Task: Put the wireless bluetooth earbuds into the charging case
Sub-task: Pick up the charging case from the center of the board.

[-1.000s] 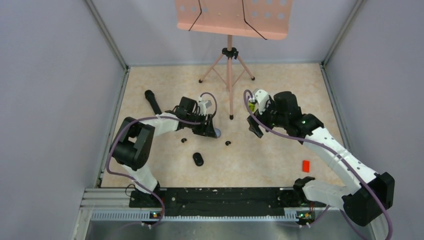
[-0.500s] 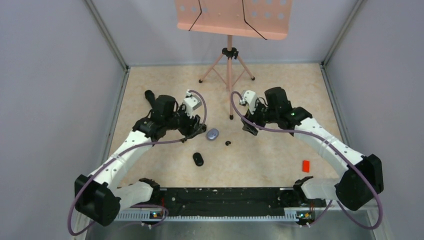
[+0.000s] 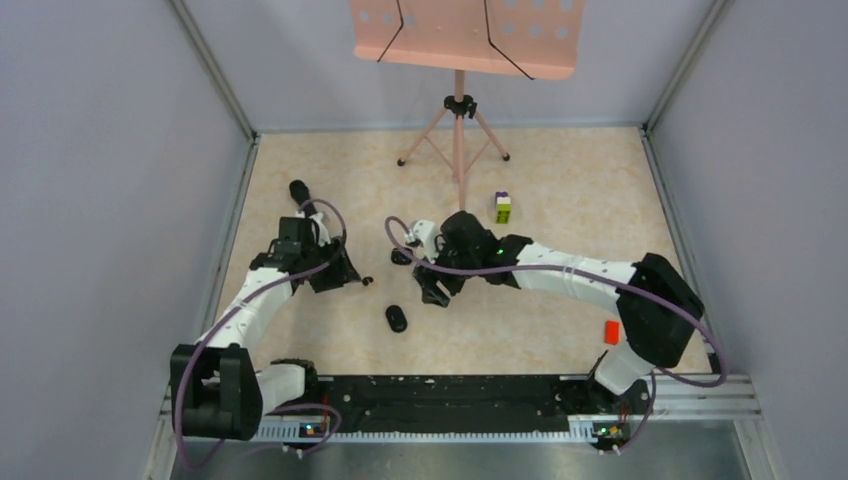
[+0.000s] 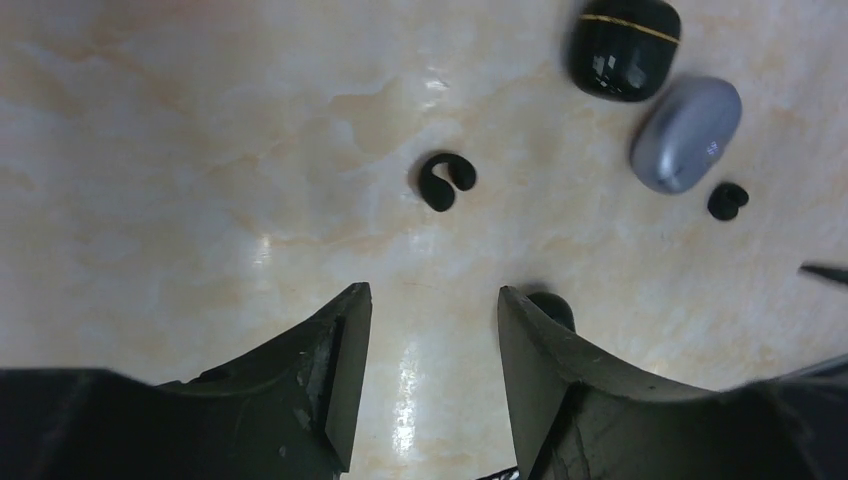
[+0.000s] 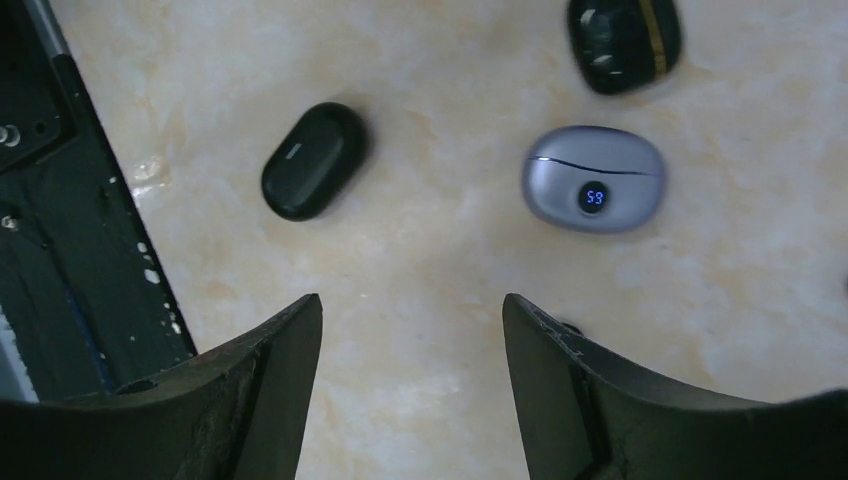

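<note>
Between grey walls [image 3: 100, 200], marbled beige tabletop [image 3: 585, 185]

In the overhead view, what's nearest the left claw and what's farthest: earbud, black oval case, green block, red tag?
1. Earbud, beside the left gripper.
2. Black oval case, front centre.
3. Green block, back right.
4. Red tag, far right.

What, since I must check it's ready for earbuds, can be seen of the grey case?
The grey case is a smooth, rounded, metallic-looking pebble, shut along a thin lid seam, with a small blue lit display on its front. It lies flat on the table, touching nothing, ahead of the open right hand.
</note>
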`<action>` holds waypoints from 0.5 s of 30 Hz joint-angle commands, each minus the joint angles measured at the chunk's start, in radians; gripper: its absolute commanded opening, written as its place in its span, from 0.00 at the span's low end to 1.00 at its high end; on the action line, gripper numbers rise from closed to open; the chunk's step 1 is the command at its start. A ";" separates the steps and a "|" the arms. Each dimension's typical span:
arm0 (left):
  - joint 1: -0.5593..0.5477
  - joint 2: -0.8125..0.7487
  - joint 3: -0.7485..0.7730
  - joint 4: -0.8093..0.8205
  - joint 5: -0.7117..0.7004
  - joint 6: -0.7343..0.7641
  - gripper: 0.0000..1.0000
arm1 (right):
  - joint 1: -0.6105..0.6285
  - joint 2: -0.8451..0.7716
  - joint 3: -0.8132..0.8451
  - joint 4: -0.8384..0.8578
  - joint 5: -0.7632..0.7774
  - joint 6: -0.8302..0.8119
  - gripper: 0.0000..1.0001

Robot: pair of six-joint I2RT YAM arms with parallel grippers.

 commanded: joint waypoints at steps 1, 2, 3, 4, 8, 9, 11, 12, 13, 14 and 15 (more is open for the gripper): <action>0.080 -0.037 -0.034 0.061 -0.026 -0.159 0.55 | 0.142 0.051 0.057 0.093 0.149 0.172 0.67; 0.090 -0.038 -0.040 0.078 -0.019 -0.166 0.56 | 0.161 0.069 0.057 0.109 0.179 0.198 0.68; 0.121 -0.041 -0.043 0.094 -0.012 -0.176 0.56 | 0.178 0.094 0.069 0.113 0.206 0.223 0.68; 0.145 -0.044 -0.048 0.116 -0.006 -0.189 0.56 | 0.192 0.119 0.087 0.116 0.240 0.245 0.68; 0.230 -0.056 -0.052 0.133 -0.009 -0.223 0.57 | 0.246 0.239 0.190 0.095 0.307 0.307 0.66; 0.247 -0.061 -0.051 0.128 -0.017 -0.226 0.57 | 0.254 0.265 0.213 0.090 0.299 0.319 0.65; 0.274 -0.077 -0.052 0.116 -0.043 -0.222 0.58 | 0.274 0.313 0.252 0.083 0.305 0.332 0.65; 0.282 -0.087 -0.053 0.111 -0.054 -0.219 0.58 | 0.285 0.331 0.267 0.081 0.315 0.340 0.65; 0.290 -0.099 -0.053 0.105 -0.062 -0.217 0.59 | 0.293 0.346 0.281 0.077 0.317 0.346 0.65; 0.295 -0.117 -0.054 0.101 -0.065 -0.212 0.59 | 0.304 0.356 0.292 0.072 0.338 0.353 0.65; 0.297 -0.132 -0.057 0.096 -0.067 -0.210 0.59 | 0.317 0.366 0.300 0.066 0.360 0.355 0.65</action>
